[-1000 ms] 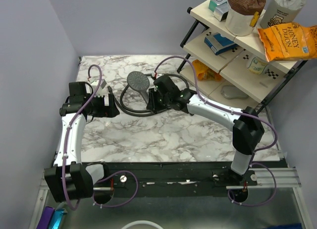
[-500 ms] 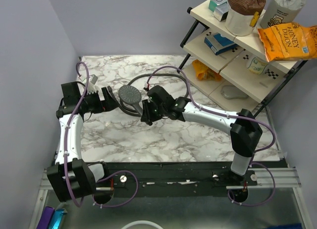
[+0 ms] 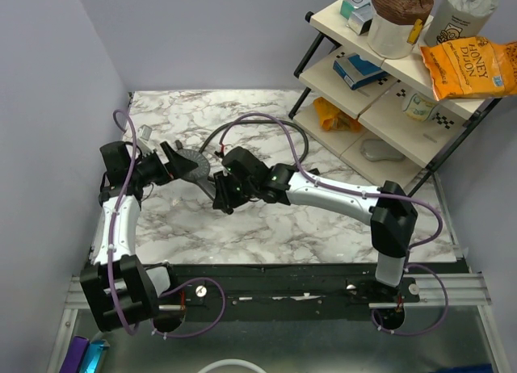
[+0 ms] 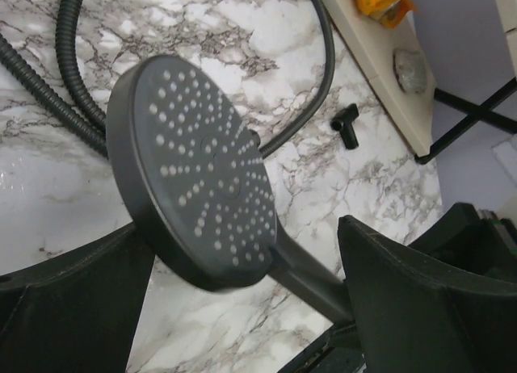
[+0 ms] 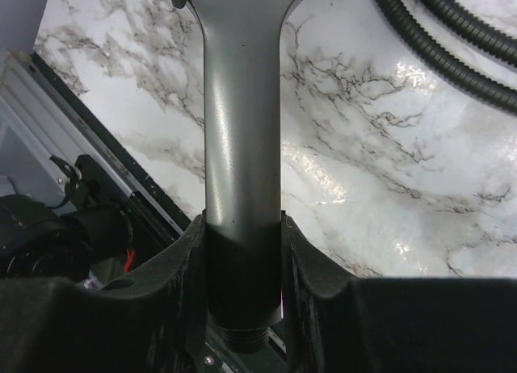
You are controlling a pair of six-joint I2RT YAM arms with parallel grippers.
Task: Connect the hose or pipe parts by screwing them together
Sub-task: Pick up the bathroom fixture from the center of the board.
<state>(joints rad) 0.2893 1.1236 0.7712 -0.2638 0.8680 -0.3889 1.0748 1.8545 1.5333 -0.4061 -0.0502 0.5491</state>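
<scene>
The dark grey shower head (image 3: 192, 165) hangs above the marble table, its dotted round face (image 4: 198, 175) turned toward the left wrist camera. My right gripper (image 5: 242, 284) is shut on its straight handle (image 5: 241, 147), near the threaded end (image 5: 242, 339) that pokes out below the fingers. My left gripper (image 4: 242, 300) is open, one finger (image 4: 65, 300) on each side of the head's lower rim, apart from it. The black flexible hose (image 3: 222, 129) lies looped on the table behind, also in the left wrist view (image 4: 48, 66) and the right wrist view (image 5: 452, 58).
A slanted shelf rack (image 3: 388, 106) stands at the right with an orange bag (image 3: 472, 66), a blue box (image 3: 359, 70) and tubs. A small black fitting (image 4: 347, 127) lies on the marble. Purple cables (image 3: 258, 116) arch over the arms. The left wall is close.
My right arm has carried the shower head leftward and nearer, bringing its face between the left fingers. My left gripper has turned toward it, still open.
</scene>
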